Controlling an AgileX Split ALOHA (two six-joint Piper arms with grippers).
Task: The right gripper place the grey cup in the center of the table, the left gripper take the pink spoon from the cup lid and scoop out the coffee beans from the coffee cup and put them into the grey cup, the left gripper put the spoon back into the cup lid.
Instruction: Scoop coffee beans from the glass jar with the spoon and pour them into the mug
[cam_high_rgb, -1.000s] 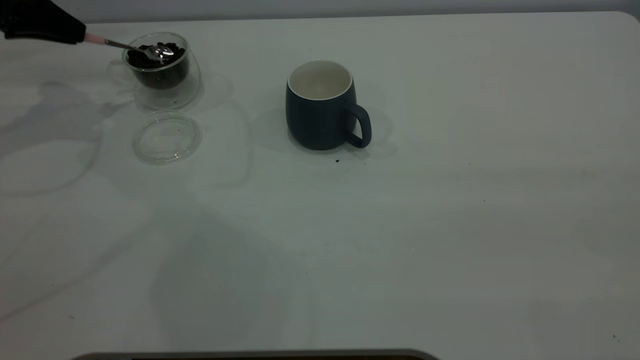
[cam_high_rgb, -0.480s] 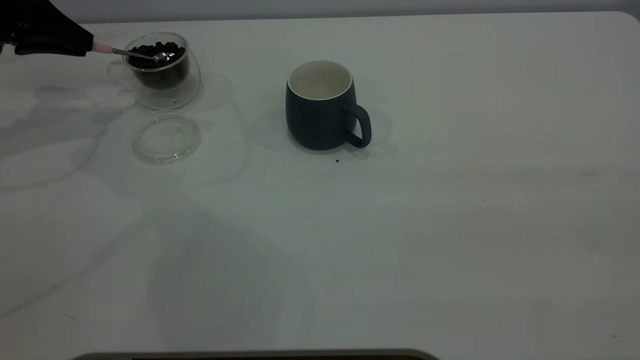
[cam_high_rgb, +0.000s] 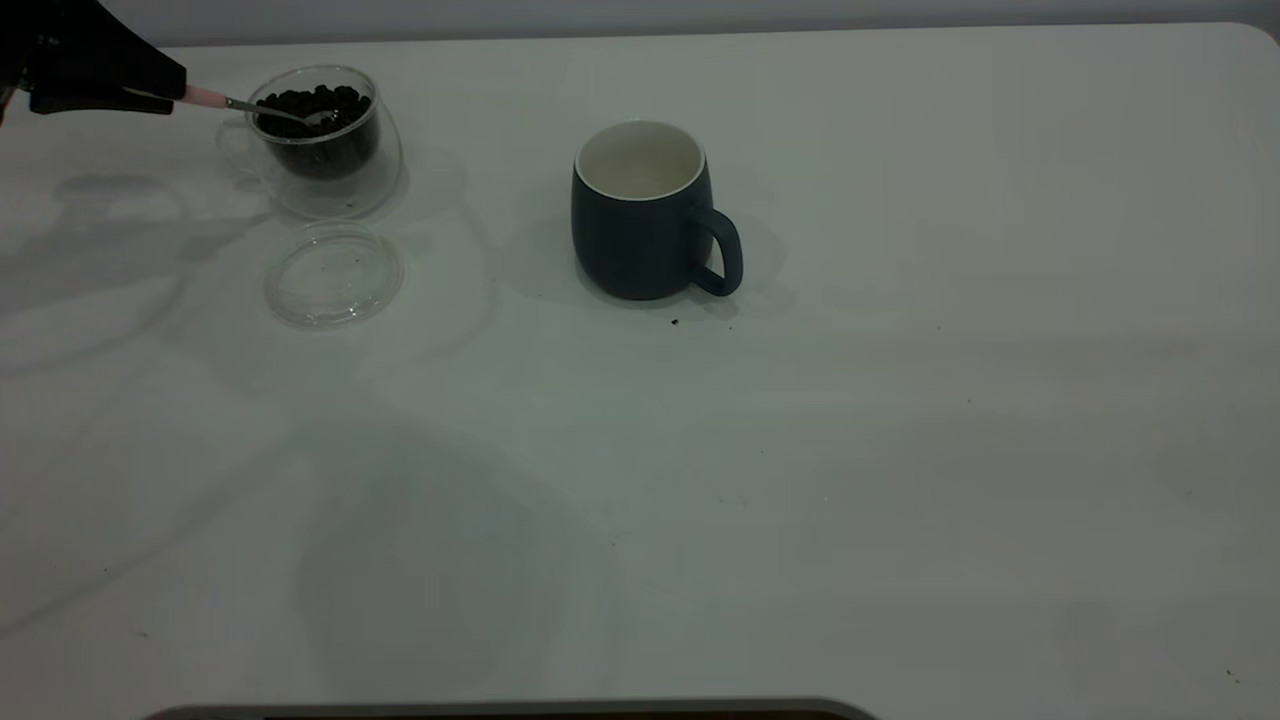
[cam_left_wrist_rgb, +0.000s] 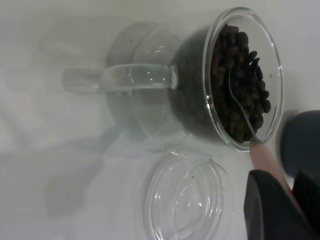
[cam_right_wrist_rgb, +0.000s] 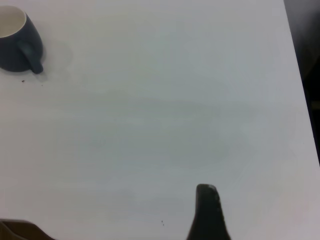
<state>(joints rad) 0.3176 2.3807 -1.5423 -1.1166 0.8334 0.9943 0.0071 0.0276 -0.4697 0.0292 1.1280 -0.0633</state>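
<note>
Left gripper (cam_high_rgb: 165, 95) at upper left of the exterior frame, clamped on the pink spoon (cam_high_rgb: 205, 97) by its handle. Spoon neck crosses the rim of the coffee cup (cam_high_rgb: 325, 140); the bowl sits down among the coffee beans (cam_high_rgb: 312, 103). Cup lid (cam_high_rgb: 333, 274) lies flat on the table (cam_high_rgb: 900, 450), just below the coffee cup in the frame, apart from it. Grey cup (cam_high_rgb: 645, 212) upright near centre, handle toward the right. Right gripper (cam_right_wrist_rgb: 207, 210) low in its wrist view; finger state not discernible.
</note>
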